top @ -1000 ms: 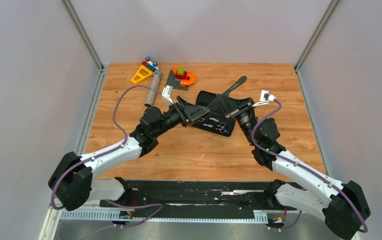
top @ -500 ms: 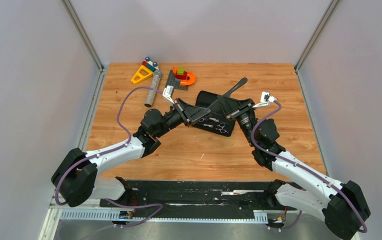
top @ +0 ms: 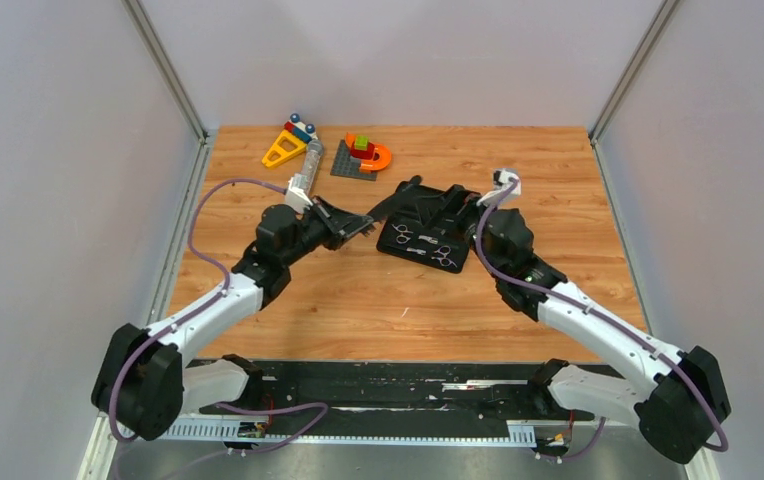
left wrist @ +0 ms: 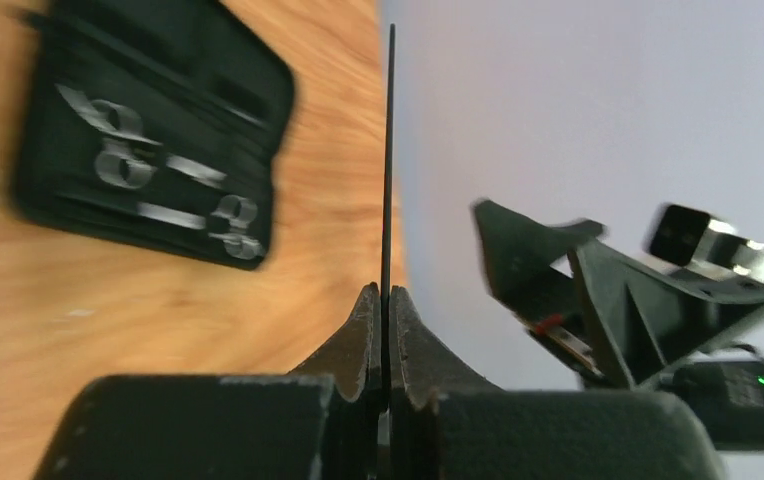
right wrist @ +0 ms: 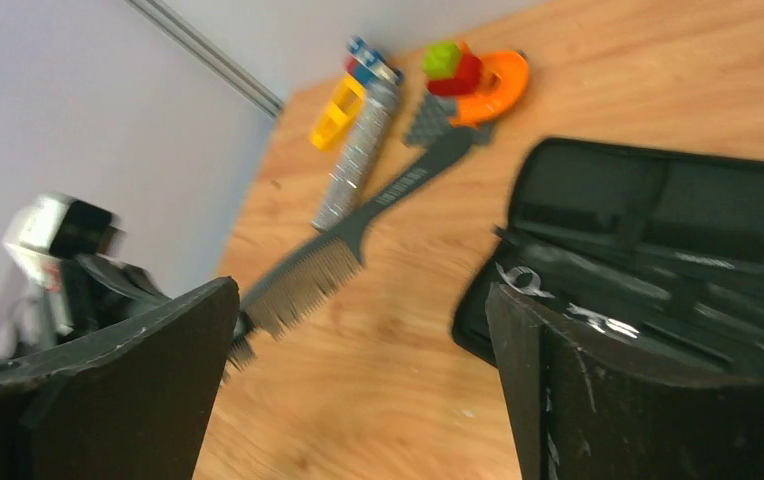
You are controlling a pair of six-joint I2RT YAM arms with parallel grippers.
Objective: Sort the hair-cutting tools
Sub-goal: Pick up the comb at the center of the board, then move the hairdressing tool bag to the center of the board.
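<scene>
Firmly between tips of the left pincer (left wrist: pixel 386 325), the long black comb (left wrist: pixel 389 150)

Grey cylinder (top: pixel 307 167), colourful toy blocks (top: pixel 365 152)

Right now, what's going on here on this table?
The left tool is shut on a long thin black comb, holding it out toward the open black case. The right tool is open and empty, hovering by that case. Silver scissors lie inside the case. Toy blocks and a grey cylinder sit at the far side of the table.
</scene>
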